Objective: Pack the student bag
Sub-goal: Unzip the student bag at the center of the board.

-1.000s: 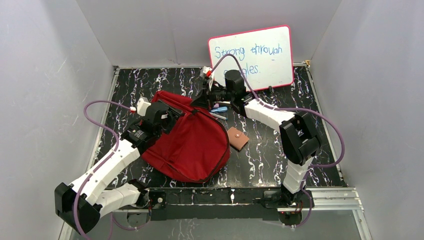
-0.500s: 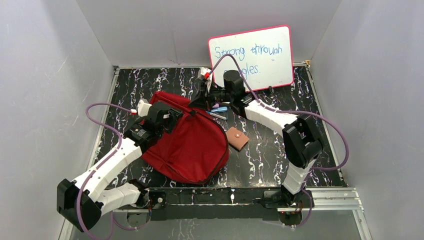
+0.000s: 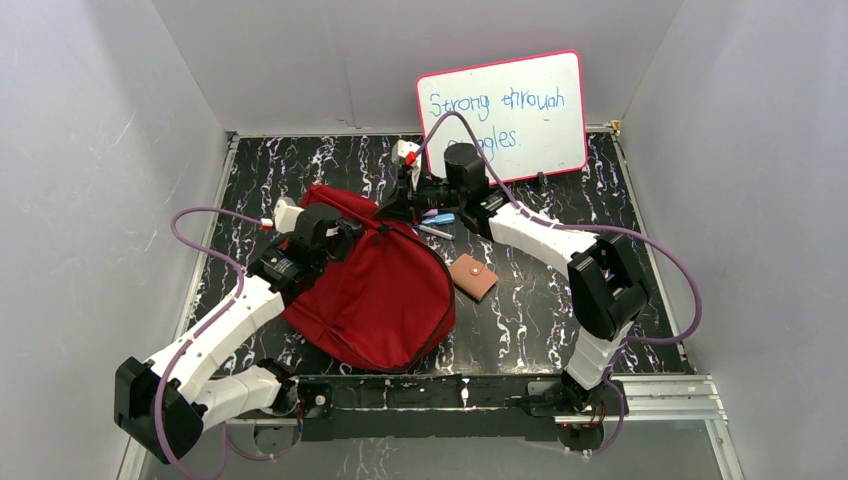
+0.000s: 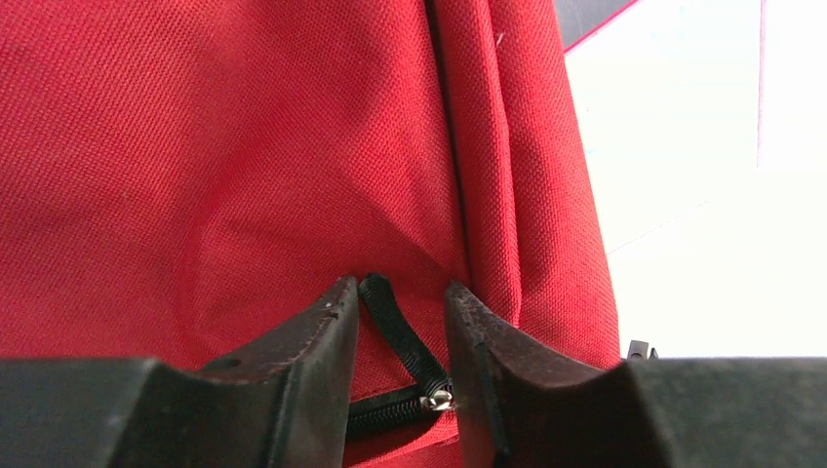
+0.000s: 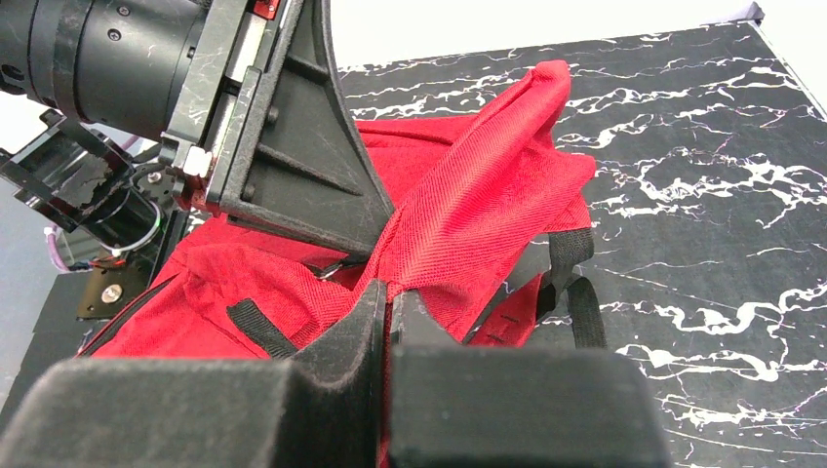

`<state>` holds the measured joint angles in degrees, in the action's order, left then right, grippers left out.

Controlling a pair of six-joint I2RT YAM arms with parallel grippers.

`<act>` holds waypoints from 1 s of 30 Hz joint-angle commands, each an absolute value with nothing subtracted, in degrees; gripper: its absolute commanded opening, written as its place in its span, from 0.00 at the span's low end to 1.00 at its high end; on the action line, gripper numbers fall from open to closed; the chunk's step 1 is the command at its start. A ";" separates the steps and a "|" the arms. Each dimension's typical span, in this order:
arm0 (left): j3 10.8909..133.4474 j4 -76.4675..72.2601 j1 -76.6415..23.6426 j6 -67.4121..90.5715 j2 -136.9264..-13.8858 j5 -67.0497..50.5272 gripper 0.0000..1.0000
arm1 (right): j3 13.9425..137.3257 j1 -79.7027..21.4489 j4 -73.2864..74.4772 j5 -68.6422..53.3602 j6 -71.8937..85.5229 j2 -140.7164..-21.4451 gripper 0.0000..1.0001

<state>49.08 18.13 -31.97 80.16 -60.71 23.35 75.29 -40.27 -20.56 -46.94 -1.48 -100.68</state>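
The red student bag [image 3: 385, 295] lies on the dark marbled table, left of centre. My left gripper [image 3: 350, 232] hovers over its upper left part. In the left wrist view the jaws of the left gripper [image 4: 400, 288] stand apart around the black zipper pull [image 4: 395, 327], with a gap left on either side of it. My right gripper [image 3: 393, 208] is at the bag's far edge. In the right wrist view the right gripper [image 5: 392, 292] is shut, pinching a fold of the student bag's [image 5: 468, 185] red fabric and holding it raised. A black strap [image 5: 575, 283] hangs beside the fold.
A small tan wallet [image 3: 473, 275] lies just right of the bag. Blue and pink pens [image 3: 437, 222] lie under the right forearm. A whiteboard [image 3: 503, 115] with writing leans on the back wall. Grey walls close in three sides.
The left jaws have narrowed around the zipper pull. The right gripper has shifted slightly left and toward the front, still pinching the bag's fabric.
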 commanded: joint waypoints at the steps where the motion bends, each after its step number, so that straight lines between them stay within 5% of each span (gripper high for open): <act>1: 48.08 16.09 -31.42 80.53 -60.38 25.58 0.32 | 76.83 -41.65 -28.58 -50.17 -2.64 -95.01 0.00; 14: 47.00 14.96 -31.37 79.99 -59.60 25.97 0.00 | 75.69 -42.06 -28.29 -47.57 -3.88 -93.90 0.00; 30: 43.01 24.16 -31.29 77.46 -52.00 30.62 0.00 | 74.14 -42.01 -28.67 -35.29 -7.15 -92.72 0.00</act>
<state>44.31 18.90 -31.66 78.48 -54.63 25.80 73.10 -41.71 -19.42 -38.35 -4.86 -98.32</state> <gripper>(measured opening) 0.010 0.063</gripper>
